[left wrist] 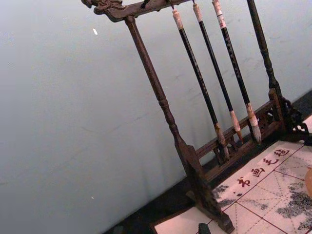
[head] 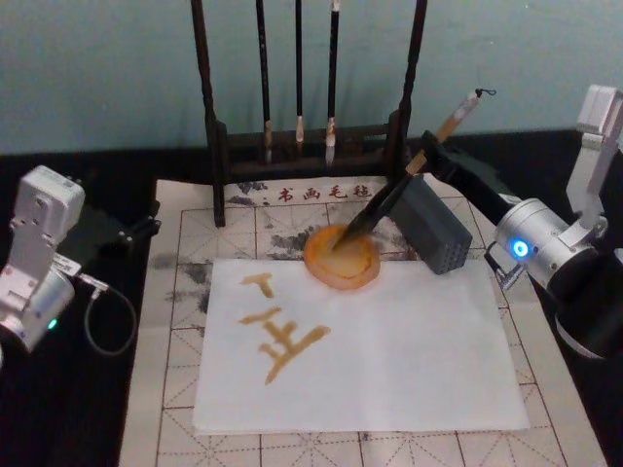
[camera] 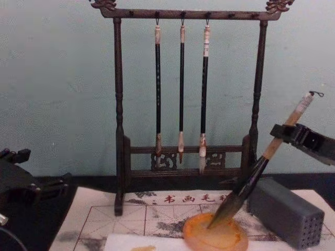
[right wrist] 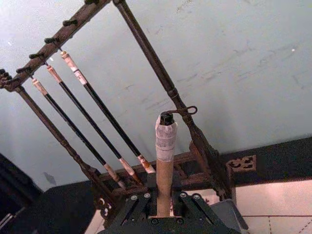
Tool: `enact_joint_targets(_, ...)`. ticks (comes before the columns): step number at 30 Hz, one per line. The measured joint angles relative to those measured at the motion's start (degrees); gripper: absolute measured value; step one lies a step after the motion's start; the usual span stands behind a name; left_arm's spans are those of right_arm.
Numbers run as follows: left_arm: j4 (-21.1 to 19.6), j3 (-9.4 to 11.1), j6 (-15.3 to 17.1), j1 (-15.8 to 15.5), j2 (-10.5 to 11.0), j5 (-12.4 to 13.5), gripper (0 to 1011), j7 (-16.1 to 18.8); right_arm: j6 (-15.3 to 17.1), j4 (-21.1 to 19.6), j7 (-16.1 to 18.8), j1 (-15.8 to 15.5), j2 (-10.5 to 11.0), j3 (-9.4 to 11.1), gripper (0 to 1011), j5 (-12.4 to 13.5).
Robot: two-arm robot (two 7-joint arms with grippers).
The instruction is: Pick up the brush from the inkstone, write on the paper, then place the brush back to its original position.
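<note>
A dark surface [head: 58, 428] carries a gridded practice mat [head: 175, 389]. At the mat's far edge stands a tall dark wooden brush rack [camera: 119, 104], with three thin black-handled brushes [camera: 181, 89] hanging from its top bar.

On the mat's near half lies the white paper [head: 409, 360]. It already bears amber-brown strokes [head: 282, 341] on its left part, forming what looks like one character with a separate mark above it; the right part is bare.

The left gripper [head: 146, 222] sits parked off the mat's left edge, well apart from the paper. It is fully open.

The right gripper [head: 425, 156] reaches in from the right, above the grey perforated block [head: 438, 229]. It pinches the tan handle of the brush [head: 384, 202] partway up. The right wrist view shows the handle clamped between the two pads, with the whitish cap and its loop rising beyond.

The inkstone [head: 362, 277], a round orange dish, sits just beyond the paper's far edge and beside the block. The brush leans steeply towards the right, its dark bristle tip down inside the dish and apparently touching the bottom.

As I judge it, the brush has only just been gripped at the dish, and the lift and the writing are still to come. What remains is to lift it out of the dish, write on the paper and put the brush back. A fresh dip for more strokes cannot be ruled out.
</note>
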Motion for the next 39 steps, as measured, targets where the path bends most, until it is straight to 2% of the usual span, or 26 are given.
enact_joint_targets(27, 0.0, 0.0, 0.0, 0.0, 0.0, 0.0, 1001, 0.0, -1.9, -0.8, -0.5, -1.2, -0.6, 2.8, 185, -7.2)
enact_joint_targets(39, 0.0, 0.0, 0.0, 0.0, 0.0, 0.0, 1001, 0.0, -2.0, -3.1, 0.2, -2.4, -0.8, 4.6, 185, -8.5)
